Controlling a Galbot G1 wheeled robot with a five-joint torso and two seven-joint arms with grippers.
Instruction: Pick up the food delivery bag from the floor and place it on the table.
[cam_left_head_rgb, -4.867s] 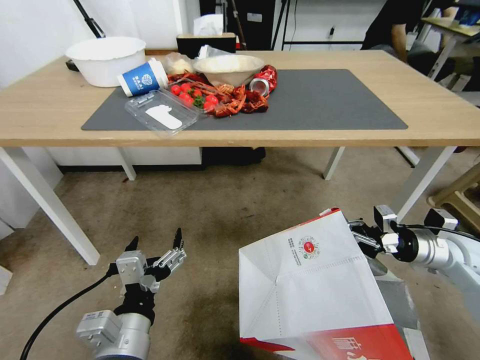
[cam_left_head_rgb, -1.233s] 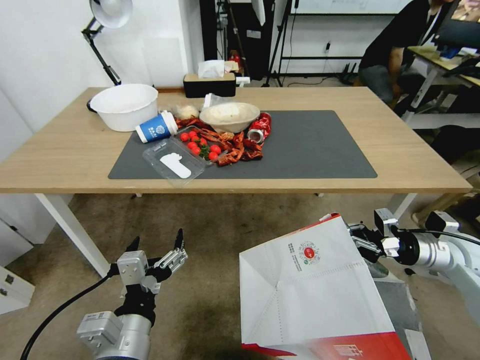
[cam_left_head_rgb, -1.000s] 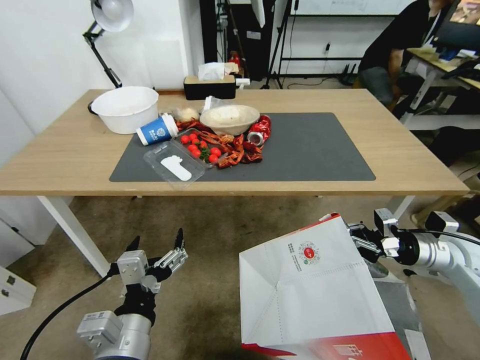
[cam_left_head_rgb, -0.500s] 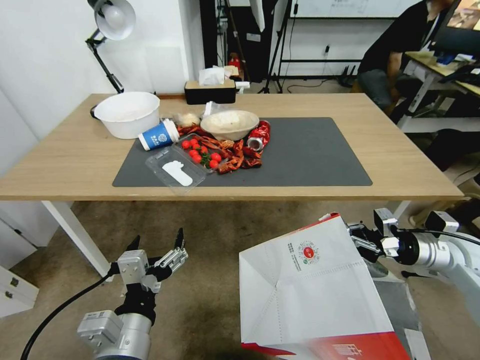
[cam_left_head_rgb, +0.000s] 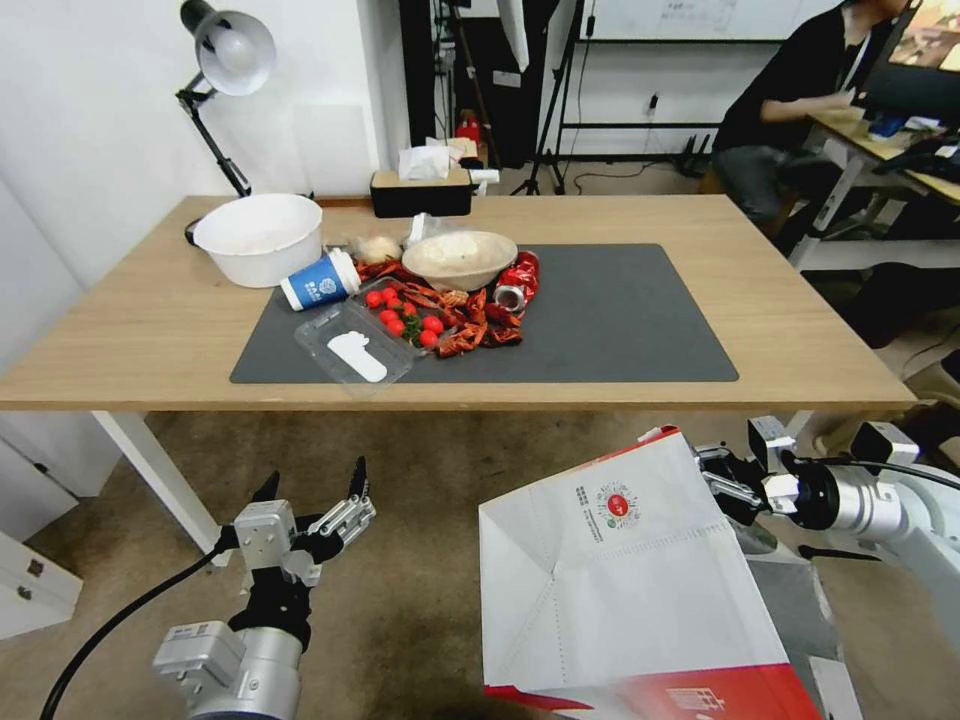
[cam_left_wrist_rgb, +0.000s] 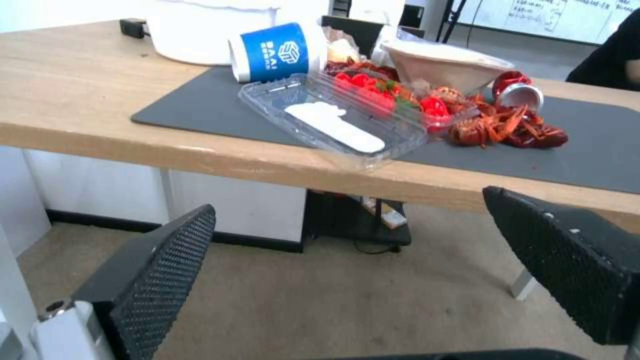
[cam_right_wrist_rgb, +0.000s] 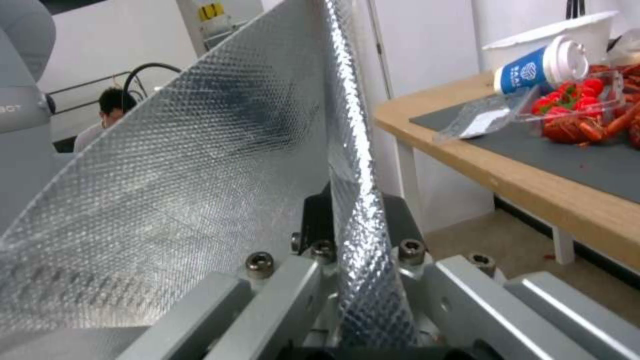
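Right gripper (cam_left_head_rgb: 722, 480) clamped on the foil-lined rim of the food delivery bag (cam_left_head_rgb: 625, 575), held tilted clear of the floor, in front of the table (cam_left_head_rgb: 800, 330) and below its front edge. Left gripper (cam_left_head_rgb: 312, 492) idle beside the bag, jaws spread wide, nothing between them. On the table's grey mat (cam_left_head_rgb: 620, 320): blue cup (cam_left_head_rgb: 318, 280), clear tray (cam_left_head_rgb: 352, 345), tomatoes (cam_left_head_rgb: 400, 312), crayfish (cam_left_head_rgb: 475, 325).

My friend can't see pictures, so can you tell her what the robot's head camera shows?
The right gripper is shut on the top edge of a big red-and-white food delivery bag, held in front of a wooden table. The left gripper hangs open over the floor. On the table's grey mat lie crayfish, tomatoes, a bowl and a tipped blue cup.
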